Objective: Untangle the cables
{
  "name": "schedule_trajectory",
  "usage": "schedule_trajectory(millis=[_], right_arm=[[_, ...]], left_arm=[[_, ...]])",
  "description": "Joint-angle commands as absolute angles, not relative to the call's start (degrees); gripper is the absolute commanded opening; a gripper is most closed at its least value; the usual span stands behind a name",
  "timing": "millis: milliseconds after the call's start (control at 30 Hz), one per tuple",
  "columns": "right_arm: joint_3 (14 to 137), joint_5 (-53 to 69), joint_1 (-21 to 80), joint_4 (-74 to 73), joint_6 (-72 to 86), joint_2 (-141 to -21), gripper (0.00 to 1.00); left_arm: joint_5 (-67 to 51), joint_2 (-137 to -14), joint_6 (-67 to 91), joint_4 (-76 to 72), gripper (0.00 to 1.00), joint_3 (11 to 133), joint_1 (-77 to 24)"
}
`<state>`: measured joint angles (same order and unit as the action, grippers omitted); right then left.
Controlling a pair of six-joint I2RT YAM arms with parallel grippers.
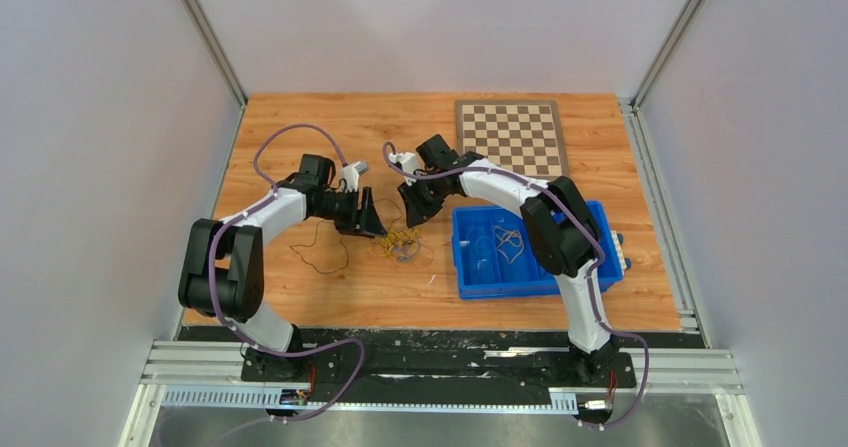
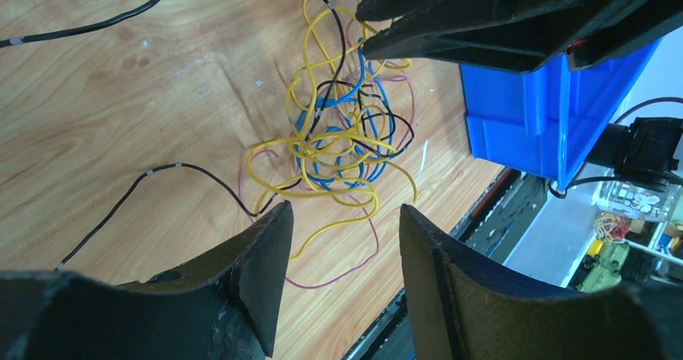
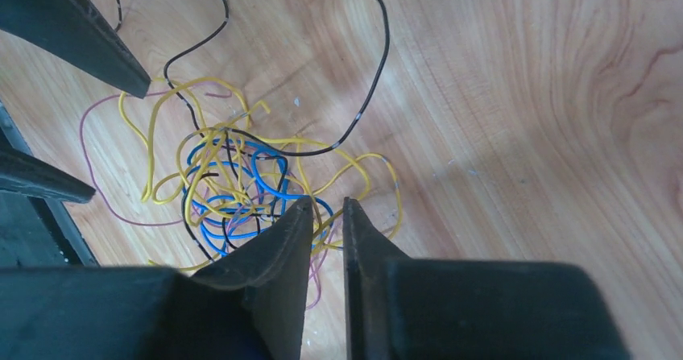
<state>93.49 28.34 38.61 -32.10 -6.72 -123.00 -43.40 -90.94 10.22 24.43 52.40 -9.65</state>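
A tangle of thin cables (image 1: 400, 244), yellow, blue, black and reddish-purple, lies on the wooden table between my two grippers. It also shows in the left wrist view (image 2: 342, 142) and the right wrist view (image 3: 233, 191). My left gripper (image 1: 375, 229) is open and empty just left of the tangle, with its jaws wide apart over a yellow and a purple strand (image 2: 346, 215). My right gripper (image 1: 413, 217) hangs over the tangle's far side. Its jaws stand a narrow gap apart (image 3: 326, 203), with strands showing beyond the gap and nothing pinched.
A loose black cable (image 1: 320, 252) trails left of the tangle on the table. A blue bin (image 1: 470, 285) at the right holds a few separate cables (image 1: 508, 242). A chessboard (image 1: 510, 137) lies at the back. The table's front rail (image 2: 491, 215) is close to the tangle.
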Motion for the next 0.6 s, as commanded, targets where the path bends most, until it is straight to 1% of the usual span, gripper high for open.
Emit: schedule_trajectory(millis=[0, 67, 100, 233, 300, 400, 433, 500, 533, 567], right_arm=[[95.8, 28.9, 39.6, -30.2, -8.3, -122.3, 0.14], [95.6, 30.3, 39.8, -30.2, -8.8, -120.9, 0.02], [95.5, 30.8, 39.7, -30.2, -8.8, -120.1, 0.00], [95.3, 36.1, 39.7, -29.7, -7.9, -115.5, 0.00], [95.1, 39.5, 39.7, -28.8, -6.6, -113.2, 0.00], [95.4, 43.8, 39.7, -27.8, -4.6, -110.3, 0.00], [95.7, 45.2, 39.7, -27.5, -4.1, -109.6, 0.00], [96.2, 46.8, 39.6, -27.4, -3.5, -108.1, 0.00], [96.5, 47.7, 39.4, -27.4, -3.2, -107.3, 0.00], [96.6, 48.5, 39.0, -27.3, -2.8, -106.5, 0.00]], left_arm=[[-43.6, -91.5, 10.8, 23.3, 0.59, 51.8, -9.1], [-43.9, -91.8, 10.8, 23.4, 0.60, 51.6, -9.0], [-44.1, -91.9, 10.9, 23.3, 0.62, 51.5, -8.9], [-46.6, -91.4, 12.2, 21.5, 0.68, 50.1, -9.0], [-48.1, -91.0, 12.5, 20.0, 0.69, 49.1, -9.0], [-48.4, -91.3, 12.3, 19.2, 0.67, 48.7, -8.9], [-48.1, -91.7, 12.2, 19.2, 0.64, 48.8, -8.9], [-48.2, -91.6, 12.0, 18.8, 0.54, 48.7, -8.6], [-48.3, -91.1, 12.0, 18.7, 0.41, 48.6, -8.4], [-48.5, -90.9, 12.0, 18.6, 0.34, 48.4, -8.0]])
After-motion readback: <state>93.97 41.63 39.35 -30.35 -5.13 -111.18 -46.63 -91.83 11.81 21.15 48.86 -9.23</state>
